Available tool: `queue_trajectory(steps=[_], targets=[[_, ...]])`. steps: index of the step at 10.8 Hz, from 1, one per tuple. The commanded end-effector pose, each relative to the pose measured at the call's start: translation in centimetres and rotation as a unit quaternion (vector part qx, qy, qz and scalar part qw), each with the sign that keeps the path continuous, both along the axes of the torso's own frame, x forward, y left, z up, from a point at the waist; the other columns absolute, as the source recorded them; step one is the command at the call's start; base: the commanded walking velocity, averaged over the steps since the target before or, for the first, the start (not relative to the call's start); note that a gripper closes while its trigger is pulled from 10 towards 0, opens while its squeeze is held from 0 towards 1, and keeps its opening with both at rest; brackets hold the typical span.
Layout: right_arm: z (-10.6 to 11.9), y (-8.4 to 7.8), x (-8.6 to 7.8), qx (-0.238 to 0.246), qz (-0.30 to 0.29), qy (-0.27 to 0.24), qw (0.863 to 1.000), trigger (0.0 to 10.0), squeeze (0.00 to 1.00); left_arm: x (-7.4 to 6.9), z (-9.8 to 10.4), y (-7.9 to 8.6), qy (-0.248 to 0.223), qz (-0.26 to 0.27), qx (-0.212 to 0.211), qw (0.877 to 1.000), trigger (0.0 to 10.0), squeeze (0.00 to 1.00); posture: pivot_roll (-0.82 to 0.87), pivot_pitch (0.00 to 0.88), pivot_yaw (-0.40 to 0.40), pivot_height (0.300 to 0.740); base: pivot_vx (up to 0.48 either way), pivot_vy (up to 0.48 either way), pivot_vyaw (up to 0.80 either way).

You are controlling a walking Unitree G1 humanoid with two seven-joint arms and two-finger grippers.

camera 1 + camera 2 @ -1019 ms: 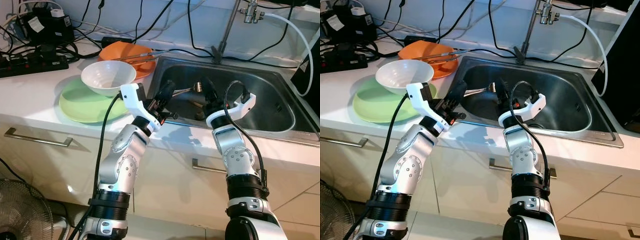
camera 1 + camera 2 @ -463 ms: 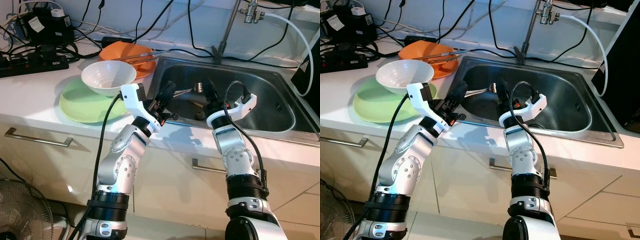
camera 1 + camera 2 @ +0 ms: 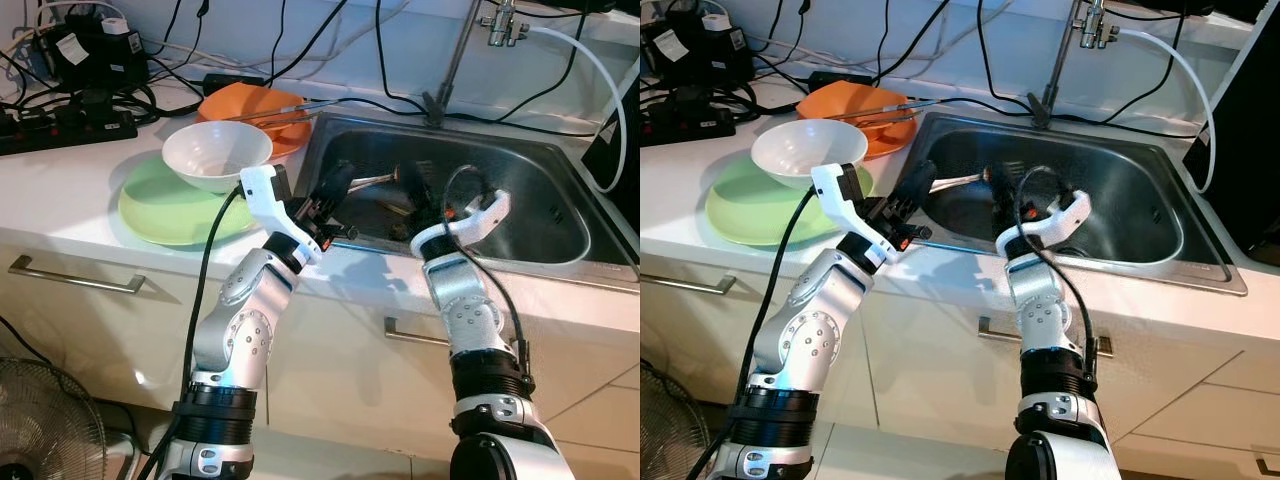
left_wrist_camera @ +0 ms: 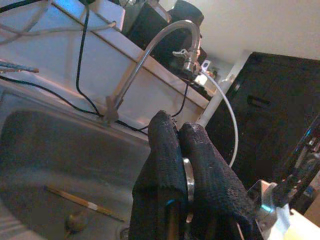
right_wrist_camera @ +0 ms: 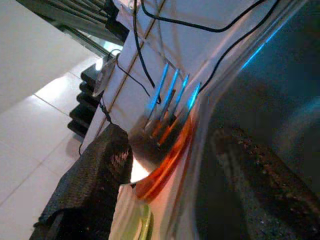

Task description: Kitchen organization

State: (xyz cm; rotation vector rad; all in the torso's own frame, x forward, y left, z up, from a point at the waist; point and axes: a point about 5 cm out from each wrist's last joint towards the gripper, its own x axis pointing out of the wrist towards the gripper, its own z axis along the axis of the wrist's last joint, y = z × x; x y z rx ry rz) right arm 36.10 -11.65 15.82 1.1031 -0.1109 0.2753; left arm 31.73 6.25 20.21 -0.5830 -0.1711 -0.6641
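Left hand pinching a metal utensil, handle running along the sink toward right hand, spread.

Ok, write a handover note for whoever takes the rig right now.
Left gripper: shut on a metal utensil, held over the left side of the sink.
Right gripper: open, above the sink, holding nothing.
On the counter: white bowl on the green plate, orange plate behind them.
Done: utensil gripped.
Left: put it away; a chopstick lies in the sink.
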Motion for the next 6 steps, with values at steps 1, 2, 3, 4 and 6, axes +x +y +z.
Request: queue_trajectory(steps=[1,2,3,4,6], targets=[[0.1,1.3,0.0,0.016,0.006,0.002,1.0,10.0,0.0,-0.3,0.3,-0.4,-0.005,-0.017,-0.004,1.0,10.0,0.0,0.23,0.005,-0.06,0.74,0.0,0.0,0.0],[0.2,1.3,0.0,0.018,0.004,0.0,1.0,10.0,0.0,-0.4,0.1,-0.5,-0.001,-0.02,-0.003,1.0,10.0,0.0,0.23,0.005,-0.061,0.74,0.0,0.0,0.0],[0.4,1.1,0.1,0.022,-0.003,-0.002,1.0,10.0,0.0,-0.4,0.0,-0.5,0.001,-0.021,-0.001,1.0,10.0,0.0,0.23,0.008,-0.062,0.74,0.0,0.0,0.0],[0.9,0.8,0.3,0.028,-0.009,-0.006,1.0,10.0,0.0,-0.4,-0.3,-0.3,0.007,-0.02,0.003,1.0,10.0,0.0,0.23,0.01,-0.062,0.74,0.0,0.0,0.0],[1.4,0.5,0.6,0.039,-0.019,-0.012,0.999,10.0,0.0,-0.4,-0.6,-0.1,0.014,-0.017,0.005,1.0,10.0,0.0,0.23,0.011,-0.062,0.74,0.0,0.0,0.0]])
